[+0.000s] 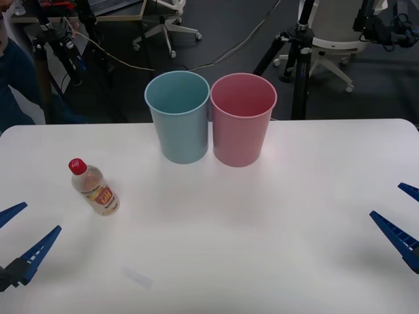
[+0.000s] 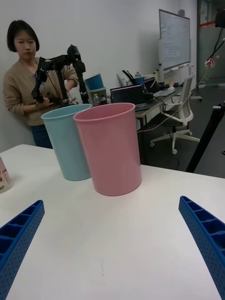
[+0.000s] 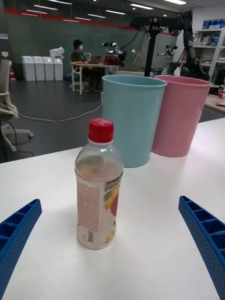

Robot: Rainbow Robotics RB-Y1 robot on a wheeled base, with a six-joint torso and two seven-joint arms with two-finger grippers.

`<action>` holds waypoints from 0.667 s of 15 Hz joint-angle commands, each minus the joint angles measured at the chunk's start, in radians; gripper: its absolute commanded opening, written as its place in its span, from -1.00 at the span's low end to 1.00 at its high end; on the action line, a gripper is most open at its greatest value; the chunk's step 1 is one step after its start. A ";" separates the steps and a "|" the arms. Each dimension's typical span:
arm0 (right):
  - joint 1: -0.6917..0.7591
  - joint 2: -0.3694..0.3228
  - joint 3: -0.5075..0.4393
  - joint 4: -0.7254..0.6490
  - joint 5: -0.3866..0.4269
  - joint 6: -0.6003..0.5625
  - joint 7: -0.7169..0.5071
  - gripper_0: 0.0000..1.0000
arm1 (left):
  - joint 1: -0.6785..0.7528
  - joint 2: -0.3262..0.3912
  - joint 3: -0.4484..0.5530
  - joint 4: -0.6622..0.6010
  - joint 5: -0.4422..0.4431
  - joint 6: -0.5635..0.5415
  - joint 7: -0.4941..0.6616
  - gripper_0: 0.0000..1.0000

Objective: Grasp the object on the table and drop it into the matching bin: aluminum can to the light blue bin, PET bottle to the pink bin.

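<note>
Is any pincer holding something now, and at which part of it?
Nothing is held. Both the left pincer and right pincer are open; the bottle stands free on the table.

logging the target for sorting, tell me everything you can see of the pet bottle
The PET bottle is small, clear plastic, with a red screw cap and a yellow-red label with fine print on one side. It looks empty. It stands upright, cap on, on the white table, on the robot's left, apart from both bins. Only the table touches it; the open left end effector is near, not touching.
</note>
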 commanded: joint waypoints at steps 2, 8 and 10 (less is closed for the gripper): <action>0.000 0.000 0.000 0.000 0.000 0.000 0.000 1.00 | -0.085 -0.002 -0.003 0.111 -0.031 -0.025 -0.013 1.00; 0.000 0.000 0.000 0.000 0.000 0.000 0.000 1.00 | -0.180 -0.002 -0.037 0.214 -0.069 -0.025 -0.032 1.00; 0.000 0.000 0.000 0.000 0.000 0.000 0.000 1.00 | -0.227 -0.006 -0.074 0.274 -0.068 -0.025 -0.042 1.00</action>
